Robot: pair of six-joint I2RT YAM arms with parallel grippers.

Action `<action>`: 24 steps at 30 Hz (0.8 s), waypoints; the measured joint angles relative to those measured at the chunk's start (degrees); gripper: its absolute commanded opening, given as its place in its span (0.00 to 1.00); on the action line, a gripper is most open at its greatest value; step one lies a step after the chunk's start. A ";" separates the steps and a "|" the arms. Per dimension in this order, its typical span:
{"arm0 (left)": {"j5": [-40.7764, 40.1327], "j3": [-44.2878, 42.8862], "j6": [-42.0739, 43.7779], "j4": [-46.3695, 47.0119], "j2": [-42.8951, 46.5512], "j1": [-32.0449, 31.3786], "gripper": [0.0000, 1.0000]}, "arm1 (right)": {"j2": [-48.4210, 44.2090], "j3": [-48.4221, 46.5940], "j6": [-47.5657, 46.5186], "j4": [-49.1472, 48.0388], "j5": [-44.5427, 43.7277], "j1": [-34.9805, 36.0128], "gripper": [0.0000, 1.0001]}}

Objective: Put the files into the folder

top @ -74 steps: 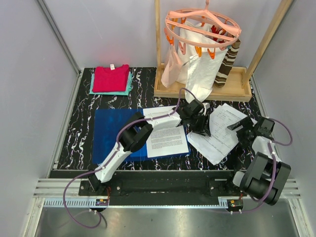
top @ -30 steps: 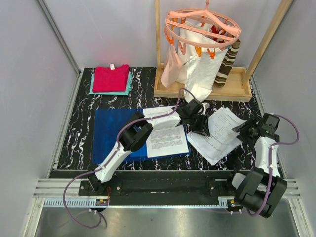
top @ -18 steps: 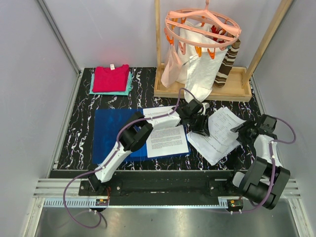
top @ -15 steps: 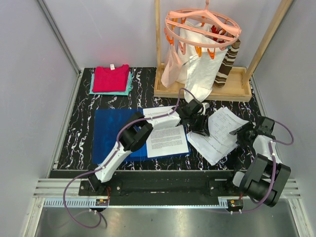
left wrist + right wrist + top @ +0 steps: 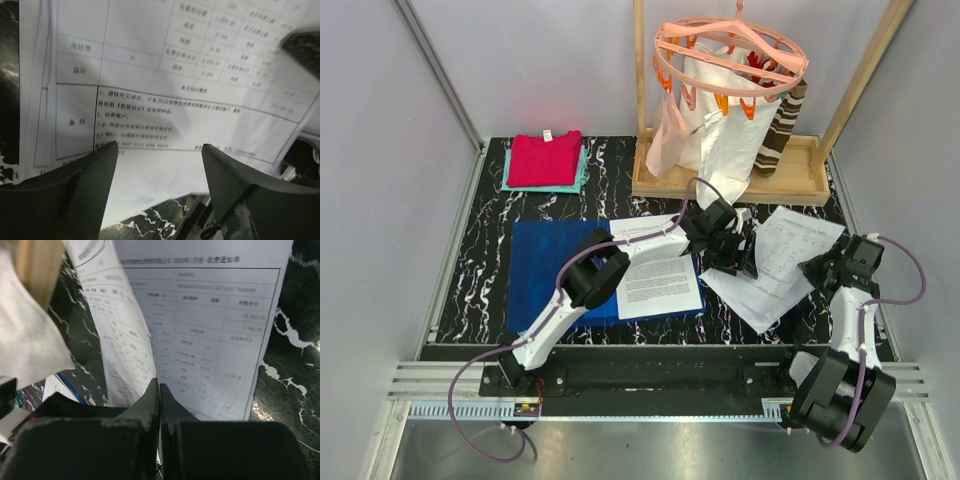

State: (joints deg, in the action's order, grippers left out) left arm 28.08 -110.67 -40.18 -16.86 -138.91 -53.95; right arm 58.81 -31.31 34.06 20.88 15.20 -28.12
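Top external view: folder [image 5: 545, 270] lies open and flat on table [image 5: 480, 285], left of centre. One sheet [image 5: 655, 275] already rests on its right half, so task is judged part done. Remaining files [image 5: 775, 265] lie on the table just right of folder in a loose, unsquared fan, sheets overlapping.

L gripper [image 5: 732, 248]:
- Arm reaches across folder to the folder-side edge of the fan.
- L wrist view: fingers [image 5: 90, 175] apart, nothing between them. Gripper hangs over a printed form. Contact w/ paper cannot be told.
- Probable purpose: positioned to pin or take that edge so the fan does not shift.

R gripper [image 5: 818, 268]:
- Sits at the right edge of the fan.
- R wrist view: fingers [image 5: 147, 405] pressed together, no gap visible. Tips overlap the near edge of the top sheet, so a pinch on that edge is judged likely.
- Adjacent sheet bows upward on the left, consistent w/ thin paper raised by one edge only.

Next step (est.): move the pinched sheet left onto folder, on top of the sheet there.

Risks: limp paper may buckle or drag lower sheets; glossy folder may let sheets slide.

Not involved: folded cloths [image 5: 545, 160] at far left; drying rack [image 5: 725, 110] at the back, its base near the fan's far edge.
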 measured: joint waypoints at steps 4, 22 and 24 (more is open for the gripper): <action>-0.24 0.02 1.38 -3.87 2.75 -0.57 0.82 | -5.01 -4.42 -2.23 1.92 -0.74 0.04 0.00; -27.50 51.34 7.32 -4.17 83.69 7.69 0.90 | 1.97 -24.96 -8.26 4.02 8.85 54.71 0.00; -32.92 56.02 7.30 -7.21 89.53 9.16 0.91 | 5.20 -24.33 -4.87 -1.70 15.21 59.39 0.00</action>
State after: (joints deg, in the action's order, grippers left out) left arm -4.84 -54.65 -32.88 -24.08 -49.39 -44.80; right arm 64.01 -55.64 29.19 19.18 30.41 31.27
